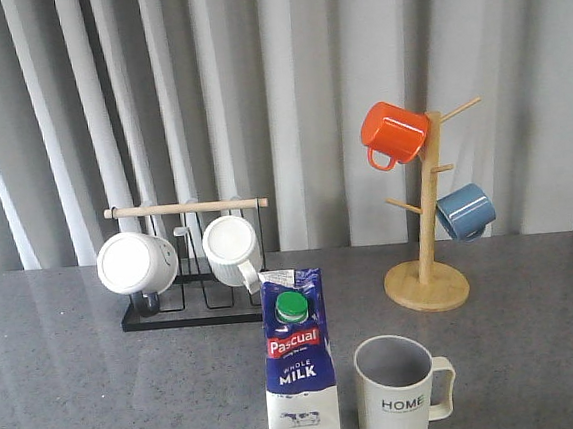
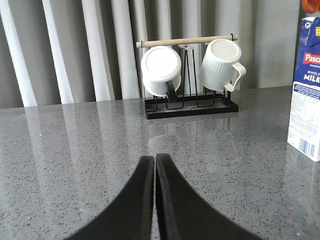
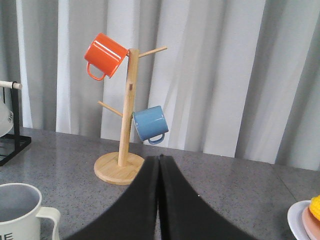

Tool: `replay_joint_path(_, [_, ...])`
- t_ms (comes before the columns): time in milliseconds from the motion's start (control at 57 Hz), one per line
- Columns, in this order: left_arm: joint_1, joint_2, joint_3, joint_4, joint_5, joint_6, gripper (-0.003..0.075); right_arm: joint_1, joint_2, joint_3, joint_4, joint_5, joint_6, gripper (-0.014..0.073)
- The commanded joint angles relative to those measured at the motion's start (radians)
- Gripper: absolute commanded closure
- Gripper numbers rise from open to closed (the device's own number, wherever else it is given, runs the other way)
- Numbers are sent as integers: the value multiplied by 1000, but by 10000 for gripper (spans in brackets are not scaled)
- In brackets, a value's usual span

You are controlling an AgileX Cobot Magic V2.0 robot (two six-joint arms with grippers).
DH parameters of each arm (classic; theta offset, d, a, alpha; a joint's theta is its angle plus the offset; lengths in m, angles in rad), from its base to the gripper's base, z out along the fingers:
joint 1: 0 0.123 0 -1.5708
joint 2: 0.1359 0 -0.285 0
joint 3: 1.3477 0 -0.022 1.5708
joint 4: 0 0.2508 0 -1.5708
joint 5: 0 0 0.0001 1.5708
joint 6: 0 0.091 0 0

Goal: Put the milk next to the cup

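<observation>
The milk (image 1: 299, 369), a tall blue-and-white carton with a green cap and red "Pascual" banner, stands upright at the front of the table, just left of the cup (image 1: 394, 390), a pale mug lettered "HOME" with its handle to the right. A narrow gap separates them. The milk's edge (image 2: 305, 85) shows in the left wrist view, and the cup's rim (image 3: 17, 207) in the right wrist view. My left gripper (image 2: 154, 157) is shut with nothing in it, well away from the carton. My right gripper (image 3: 159, 157) is shut and empty too. Neither gripper appears in the front view.
A black wire rack (image 1: 195, 313) with a wooden bar holds two white mugs (image 1: 137, 263) at the back left. A wooden mug tree (image 1: 428, 277) carries an orange mug (image 1: 393, 133) and a blue mug (image 1: 465, 211) at the back right. A plate's edge (image 3: 306, 219) shows in the right wrist view.
</observation>
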Motion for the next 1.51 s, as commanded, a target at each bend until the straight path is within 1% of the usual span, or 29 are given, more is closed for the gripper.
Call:
replay_joint_path(0, [-5, -10, -16, -9, -76, -5, 727, -1, 3, -34, -5, -72, -3, 603])
replay_joint_path(421, [-5, -10, -16, -9, -76, -5, 727, -1, 3, -33, -7, -67, -5, 603])
replay_joint_path(491, [-5, -10, -16, -9, -76, -5, 727, -1, 3, -33, 8, -65, -4, 603])
replay_joint_path(526, [-5, -10, -16, -9, -76, -5, 727, -1, 3, -27, 45, -64, -4, 603])
replay_joint_path(596, [-5, -10, -16, -9, -76, -5, 727, -1, 3, -2, 175, -65, -34, 603])
replay_joint_path(649, [-5, -10, -16, -9, -76, -5, 727, -1, 1, 28, 277, -74, -105, 603])
replay_joint_path(736, [-5, -10, -16, -9, -76, -5, 727, -1, -28, 96, 404, -88, -241, 603])
replay_joint_path(789, [-5, -10, -16, -9, -76, -5, 727, -1, -56, 136, 466, -98, -291, 603])
replay_joint_path(842, [-5, -10, -16, -9, -76, -5, 727, -1, -90, 183, 496, -102, -306, 603])
replay_joint_path(929, [-5, -10, -16, -9, -76, -5, 727, -1, -180, 257, 484, -116, -306, 603])
replay_joint_path(1087, [-5, -10, -16, -9, -76, -5, 727, -1, -357, 402, 441, -126, -243, 603])
replay_joint_path(1263, [-5, -10, -16, -9, -76, -5, 727, -1, -494, 543, 441, -149, -193, 603])
replay_joint_path(1280, [-5, -10, -16, -9, -76, -5, 727, -1, -504, 550, 441, -151, -191, 603])
replay_joint_path(1315, [-5, -10, -16, -9, -76, -5, 727, -1, -527, 547, 441, -102, -191, 603])
replay_joint_path(1368, [-5, -10, -16, -9, -76, -5, 727, -1, -554, 547, 414, -80, -195, 603])
replay_joint_path(1490, [-5, -10, -16, -9, -76, -5, 727, -1, -585, 547, 345, -84, -198, 603])
